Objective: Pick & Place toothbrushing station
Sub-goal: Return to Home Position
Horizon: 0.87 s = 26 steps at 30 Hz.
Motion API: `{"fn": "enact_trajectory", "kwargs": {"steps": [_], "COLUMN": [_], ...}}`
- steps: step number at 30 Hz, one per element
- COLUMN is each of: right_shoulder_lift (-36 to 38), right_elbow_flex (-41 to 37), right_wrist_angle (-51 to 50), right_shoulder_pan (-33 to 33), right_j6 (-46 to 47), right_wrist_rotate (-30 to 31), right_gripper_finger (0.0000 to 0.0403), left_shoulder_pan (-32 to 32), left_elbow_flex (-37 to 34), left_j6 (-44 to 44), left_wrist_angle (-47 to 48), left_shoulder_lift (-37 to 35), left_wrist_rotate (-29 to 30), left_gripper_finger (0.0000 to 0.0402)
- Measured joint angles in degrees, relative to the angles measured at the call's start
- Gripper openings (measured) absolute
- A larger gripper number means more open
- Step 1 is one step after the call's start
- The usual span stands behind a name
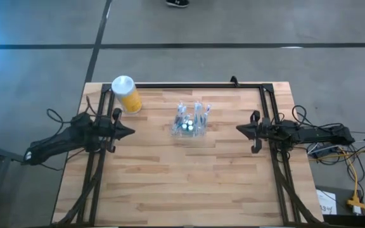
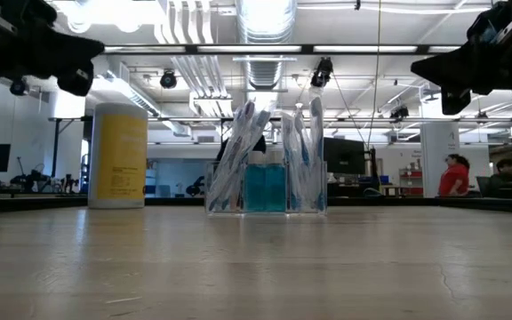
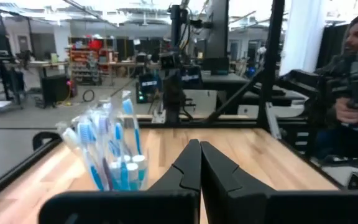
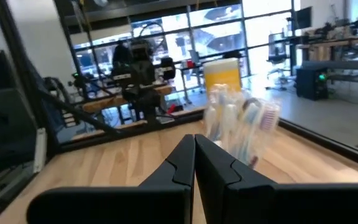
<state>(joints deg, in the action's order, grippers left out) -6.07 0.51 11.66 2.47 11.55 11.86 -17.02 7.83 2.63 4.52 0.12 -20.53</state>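
The left pincer (image 1: 129, 132) hung closed and empty over the counter's 9 o'clock side, its 2 dark fingers (image 3: 188, 163) pressed together tip to tip in its own wrist view. The right pincer (image 1: 240, 128) mirrored it over the 3 o'clock side, also closed on nothing, fingers (image 4: 182, 158) meeting in a thin seam. Both tips pointed inward toward the middle of the counter, well apart from everything on it.

Between them, a little toward 12 o'clock from the counter's centre, the toothbrushing station (image 1: 189, 122) stood upright on its base. Its long axis ran roughly from 9 to 3 o'clock, so the low view met its broad clear face. Toothbrushes (image 2: 238, 151) stood in it heads up: those at the 9 o'clock end leaned, those at the 3 o'clock end stood nearly straight, and something teal filled the middle section.

A yellow canister (image 1: 126, 94) with a white lid stood upright at 10 o'clock from the station, near the far edge.

The counter (image 1: 182, 183) was pale wood in plank strips inside a black frame. Beyond lay grey floor crossed by dark lines, cables (image 1: 334, 152) at 3 o'clock, and a bright workshop where a person in a red top (image 2: 454, 175) stood and another person (image 3: 353, 81) sat.
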Motion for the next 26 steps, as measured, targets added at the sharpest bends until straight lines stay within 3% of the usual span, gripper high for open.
{"fn": "enact_trajectory", "kwargs": {"steps": [10, 26], "right_shoulder_lift": [1.57, 1.56], "right_elbow_flex": [0.02, 0.00], "right_wrist_angle": [-6.88, -8.75], "right_shoulder_pan": [0.01, 0.01], "right_j6": [1.64, 2.92], "right_wrist_rotate": [1.50, 2.79], "right_gripper_finger": [0.0008, 0.0008], "left_shoulder_pan": [0.02, 0.14], "left_elbow_flex": [-7.03, -7.34], "left_j6": [0.68, 1.86], "left_wrist_angle": [-7.64, -7.39], "left_shoulder_lift": [-0.02, 0.22], "left_wrist_rotate": [0.44, 1.03], "left_gripper_finger": [0.0000, 0.0000]}}
